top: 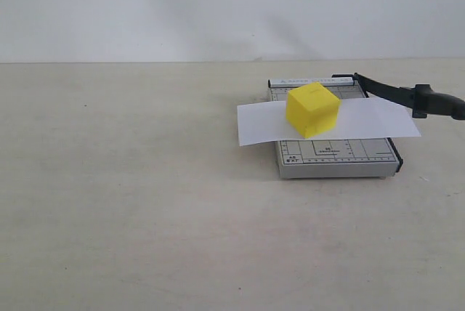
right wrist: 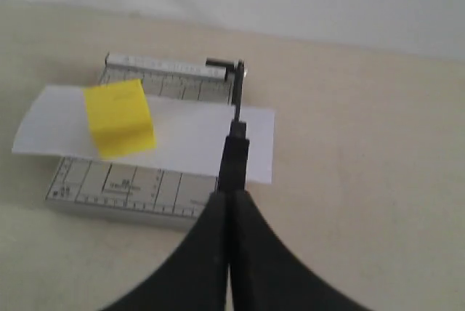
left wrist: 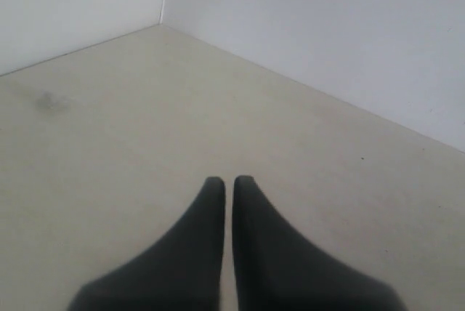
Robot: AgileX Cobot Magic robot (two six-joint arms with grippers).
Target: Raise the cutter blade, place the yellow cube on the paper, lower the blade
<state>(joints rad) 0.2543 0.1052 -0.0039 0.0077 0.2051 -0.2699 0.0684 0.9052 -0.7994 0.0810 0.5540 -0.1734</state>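
The cube (top: 312, 110) sits on the paper (top: 370, 118), which lies across the board (top: 334, 158) and overhangs it left and right. The blade (top: 396, 93) is raised at the board's right edge, handle out to the right. Left gripper (left wrist: 229, 180): fingers almost touching, above the bare table (top: 131, 180). Right gripper (right wrist: 231, 196): fingers pressed together, tips pointing at the blade handle.

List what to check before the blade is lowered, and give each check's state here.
1. Blade raised: ok.
2. Yellow cube resting on the paper: ok.
3. Paper lying across the cutting side: ok.
4. Cube out of the blade's path: ok, it seems to sit to the side of it.
5. Right tool holding the handle: not ok, it looks shut with the handle ahead of its tips.
6. Left tool clear of the blade: ok.
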